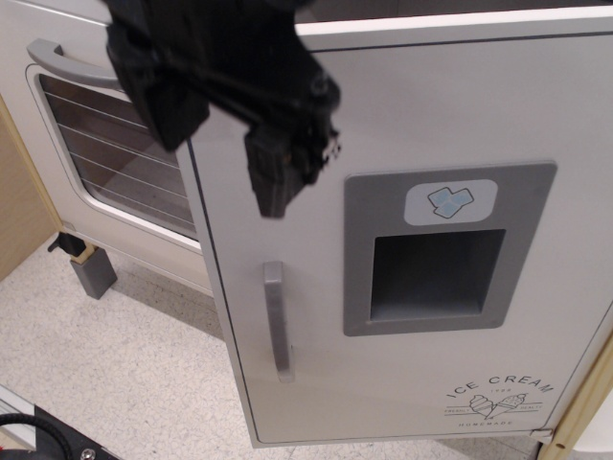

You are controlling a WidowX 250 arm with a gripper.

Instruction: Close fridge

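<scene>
Right, the black gripper (273, 177) crowds the fridge (402, 316) door's eleven o'clock corner, its opening probably unreadable. Oven door (105, 153) sits at nine o'clock; bare floor (124, 374) below.

1. Fridge (412, 125) door pale grey-white; vertical handle (277, 321) mid grey.
2. Dispenser panel (441, 251) darker grey, white badge with blue ice-cube icon (450, 201) at 12 o'clock.
3. "ICE CREAM" lettering (500, 395) grey, door's 5 o'clock.
4. End effector (225, 91) black.
5. Oven door (105, 144) white, dark window with pale wire lines.
6. Floor (115, 374) speckled off-white.
</scene>
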